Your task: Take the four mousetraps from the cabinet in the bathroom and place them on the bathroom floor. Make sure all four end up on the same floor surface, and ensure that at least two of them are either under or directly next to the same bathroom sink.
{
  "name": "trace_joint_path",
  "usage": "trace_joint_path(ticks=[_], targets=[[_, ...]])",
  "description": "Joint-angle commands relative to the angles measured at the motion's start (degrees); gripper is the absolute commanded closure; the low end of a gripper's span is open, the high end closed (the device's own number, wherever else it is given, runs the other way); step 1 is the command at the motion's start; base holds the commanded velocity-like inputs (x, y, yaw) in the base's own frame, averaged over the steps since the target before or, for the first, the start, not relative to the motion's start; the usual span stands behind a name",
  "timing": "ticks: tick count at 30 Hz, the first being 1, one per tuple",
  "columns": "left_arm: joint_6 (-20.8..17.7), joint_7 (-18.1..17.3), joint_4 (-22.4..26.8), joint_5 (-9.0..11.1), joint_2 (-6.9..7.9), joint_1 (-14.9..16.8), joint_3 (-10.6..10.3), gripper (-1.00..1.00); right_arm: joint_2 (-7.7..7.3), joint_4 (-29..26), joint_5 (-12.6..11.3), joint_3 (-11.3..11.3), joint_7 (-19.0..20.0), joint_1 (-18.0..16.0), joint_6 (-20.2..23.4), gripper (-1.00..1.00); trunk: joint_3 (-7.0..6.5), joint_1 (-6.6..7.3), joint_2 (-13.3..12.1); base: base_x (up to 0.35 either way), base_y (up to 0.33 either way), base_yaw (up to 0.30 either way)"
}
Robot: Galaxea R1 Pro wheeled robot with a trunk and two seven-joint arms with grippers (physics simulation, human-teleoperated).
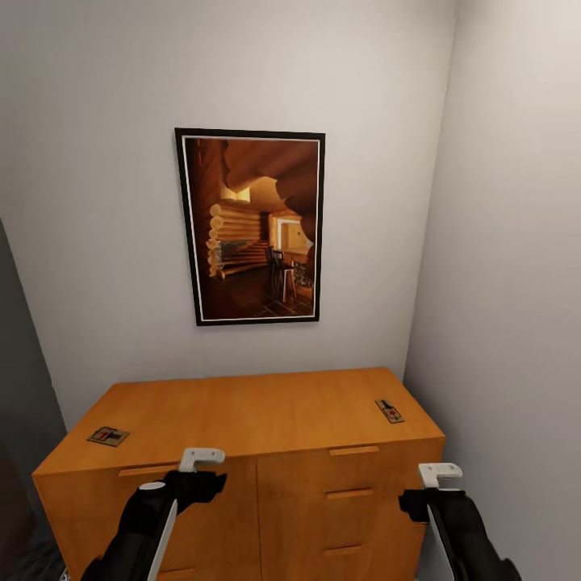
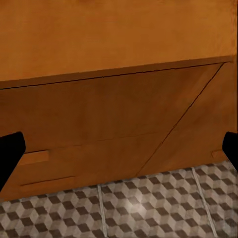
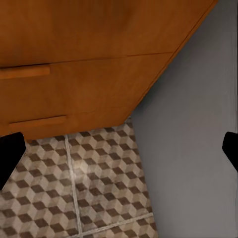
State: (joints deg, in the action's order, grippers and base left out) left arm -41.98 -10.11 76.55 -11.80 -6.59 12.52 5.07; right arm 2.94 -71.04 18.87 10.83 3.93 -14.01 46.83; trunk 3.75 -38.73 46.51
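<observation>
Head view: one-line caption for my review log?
Two mousetraps, one left and one right, lie on the cabinet below a framed picture.

A black-framed picture (image 1: 250, 227), seemingly a log-cabin interior, hangs on the pale wall (image 1: 97, 202).

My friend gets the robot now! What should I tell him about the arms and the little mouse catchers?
Left end effector: open, empty, low in front of the cabinet drawers.
Right end effector: open, empty, by the cabinet's right front corner, above the bathroom floor.
Two mousetraps lie on the cabinet top: one at the left front edge, one at the right edge. The other two are not visible here.
Done: nothing seen on the floor yet.
Left: pick up each trap, find the other two, set all four on the tiles, at least two beside the sink.
</observation>
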Motion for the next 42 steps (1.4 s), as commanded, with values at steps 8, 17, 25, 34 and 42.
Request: trace_joint_path(ticks=[8,17,25,34,42], targets=[[-2.68,-0.6,2.11,1.26,-0.08,0.05,-2.36,-1.0,0.11,-5.28,0.47,0.11,1.9,-0.05,4.85,-1.0,0.1,-0.02,0.08,0.0,0.0,0.0],[-3.86,-0.61,4.11,1.96,-0.08,0.05,-2.98,-1.0,-0.14,-9.21,0.55,0.08,2.25,-0.05,6.61,-1.0,0.1,-0.02,0.08,0.0,0.0,0.0],[-6.83,-0.61,7.73,2.1,-0.09,0.05,-3.42,-1.0,-0.34,-13.25,0.56,0.13,2.3,-0.05,12.45,-1.0,0.1,-0.02,0.08,0.0,0.0,0.0],[-9.05,-0.61,10.28,2.15,-0.24,0.05,-6.49,-1.0,-0.53,-15.45,0.61,-0.03,2.28,-0.05,13.17,-1.0,0.1,-0.02,0.08,0.0,0.0,0.0],[-9.44,-0.61,11.12,2.13,-2.17,0.12,-7.98,-1.0,-0.56,-15.9,0.7,-0.16,2.23,0.02,13.17,-1.0,0.1,-0.02,0.08,0.0,0.0,0.0]])
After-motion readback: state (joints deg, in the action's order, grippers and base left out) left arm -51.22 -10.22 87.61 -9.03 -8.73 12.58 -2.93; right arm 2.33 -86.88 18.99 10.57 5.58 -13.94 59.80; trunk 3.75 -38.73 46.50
